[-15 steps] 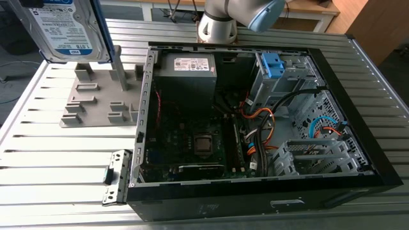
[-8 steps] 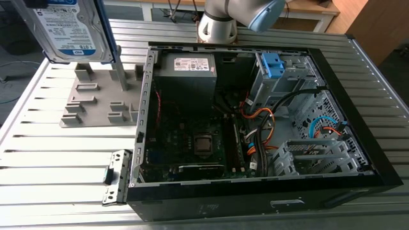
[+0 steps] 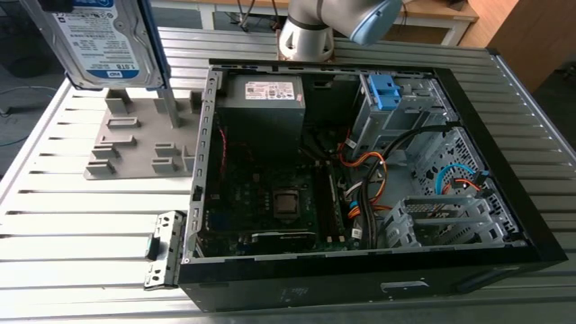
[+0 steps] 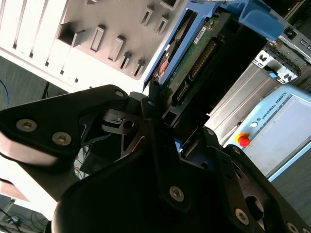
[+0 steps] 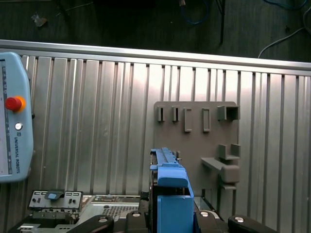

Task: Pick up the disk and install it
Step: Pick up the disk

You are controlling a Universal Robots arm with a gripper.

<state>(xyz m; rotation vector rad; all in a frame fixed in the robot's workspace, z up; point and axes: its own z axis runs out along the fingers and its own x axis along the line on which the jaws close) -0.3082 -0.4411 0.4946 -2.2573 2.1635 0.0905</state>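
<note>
The disk [image 3: 104, 40] hangs upright in the air at the exterior view's upper left, above the grey fixture plate [image 3: 135, 142]. Its white-and-blue label faces the camera and a blue carrier frame runs along its edge. In the second wrist view my gripper [image 4: 163, 114] is shut on the disk [image 4: 194, 63], whose green circuit-board side and connectors show between the black fingers. In the first wrist view the disk's blue carrier [image 5: 170, 187] sits edge-on over the fixture plate [image 5: 201, 141].
An open computer case [image 3: 504, 169] lies on the slatted metal table [image 3: 81, 216], with a grey power supply [image 3: 263, 101], a motherboard and cables inside, and a blue bracket [image 3: 382, 91] in the drive bay. A teach pendant [image 5: 13, 121] lies on the table. The arm's base [image 3: 311, 34] stands behind the case.
</note>
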